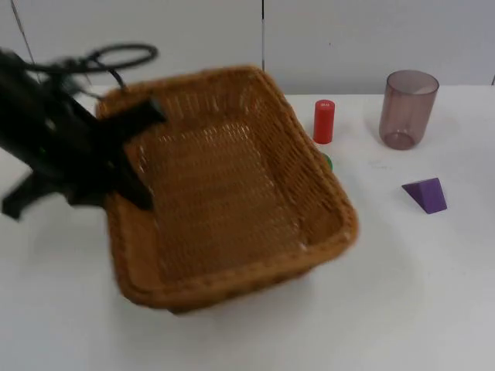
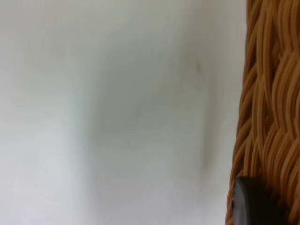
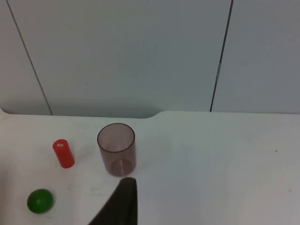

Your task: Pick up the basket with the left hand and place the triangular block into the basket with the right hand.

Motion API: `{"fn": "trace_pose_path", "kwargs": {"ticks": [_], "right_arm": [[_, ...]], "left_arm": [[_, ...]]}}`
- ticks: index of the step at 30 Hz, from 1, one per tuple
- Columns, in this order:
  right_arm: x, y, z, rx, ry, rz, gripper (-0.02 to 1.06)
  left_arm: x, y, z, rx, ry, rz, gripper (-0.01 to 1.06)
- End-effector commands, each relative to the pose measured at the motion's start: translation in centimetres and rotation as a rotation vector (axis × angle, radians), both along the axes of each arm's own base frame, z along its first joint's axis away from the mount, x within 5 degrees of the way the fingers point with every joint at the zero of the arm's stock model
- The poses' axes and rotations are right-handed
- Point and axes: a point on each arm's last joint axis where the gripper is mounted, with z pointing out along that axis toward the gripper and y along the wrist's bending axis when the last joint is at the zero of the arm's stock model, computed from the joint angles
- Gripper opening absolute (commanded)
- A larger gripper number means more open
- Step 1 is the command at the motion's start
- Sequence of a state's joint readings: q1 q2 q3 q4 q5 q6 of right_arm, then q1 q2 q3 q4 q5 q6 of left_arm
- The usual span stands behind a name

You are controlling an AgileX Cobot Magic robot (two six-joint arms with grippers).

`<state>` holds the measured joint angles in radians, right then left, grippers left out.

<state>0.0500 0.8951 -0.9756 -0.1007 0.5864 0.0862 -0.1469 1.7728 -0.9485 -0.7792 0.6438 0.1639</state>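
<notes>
The brown wicker basket hangs tilted above the table's middle. My left gripper is shut on its left rim, and the weave of the basket runs close beside the black fingertip in the left wrist view. A purple triangular block lies on the table to the right, apart from the basket. My right gripper waits off the table's right side, facing the grey wall, with a cup just beyond it.
A translucent purple cup stands at the back right. A red cylinder stands left of it. A green ball peeks out past the basket's right rim.
</notes>
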Motion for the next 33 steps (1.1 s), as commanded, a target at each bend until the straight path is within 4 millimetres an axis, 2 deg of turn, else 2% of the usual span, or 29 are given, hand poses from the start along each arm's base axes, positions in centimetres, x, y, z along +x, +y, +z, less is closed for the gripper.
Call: {"fn": "trace_pose_path", "kwargs": {"ticks": [1, 3, 6, 7, 8, 12, 16, 22, 27, 33], "right_arm": [[-0.1, -0.1, 0.4, -0.006, -0.023, -0.004, 1.05], [-0.1, -0.1, 0.4, -0.006, -0.023, -0.004, 1.05], [-0.1, -0.1, 0.2, -0.004, -0.008, -0.005, 1.05], [-0.2, -0.1, 0.1, -0.004, 0.004, -0.006, 1.05], [-0.2, -0.1, 0.1, -0.004, 0.004, -0.006, 1.05], [-0.4, -0.2, -0.4, -0.021, 0.066, -0.005, 1.05], [-0.4, -0.2, -0.4, -0.021, 0.069, -0.006, 1.05], [-0.2, -0.1, -0.5, -0.013, 0.073, -0.004, 1.05], [0.5, 0.0, -1.0, 0.004, 0.098, 0.005, 1.05], [2.8, 0.7, -2.7, 0.025, 0.179, 0.057, 1.05]], "left_arm": [[0.2, 0.7, 1.8, 0.019, -0.004, -0.066, 0.0], [0.4, 1.0, 2.6, 0.034, -0.001, -0.107, 0.0], [1.1, 1.6, 5.5, 0.111, -0.022, -0.24, 0.0], [1.3, 1.6, 6.5, 0.118, -0.054, -0.243, 0.0], [1.3, 1.6, 6.5, 0.118, -0.054, -0.243, 0.0], [1.0, 1.5, 10.1, 0.093, -0.211, -0.185, 0.0], [0.6, 1.7, 11.5, 0.1, -0.265, -0.176, 0.0], [0.3, 1.2, 11.9, 0.023, -0.252, -0.155, 0.0], [0.3, 1.2, 11.9, 0.029, -0.255, -0.156, 0.0], [0.3, 1.2, 11.9, 0.023, -0.24, -0.13, 0.0]]}}
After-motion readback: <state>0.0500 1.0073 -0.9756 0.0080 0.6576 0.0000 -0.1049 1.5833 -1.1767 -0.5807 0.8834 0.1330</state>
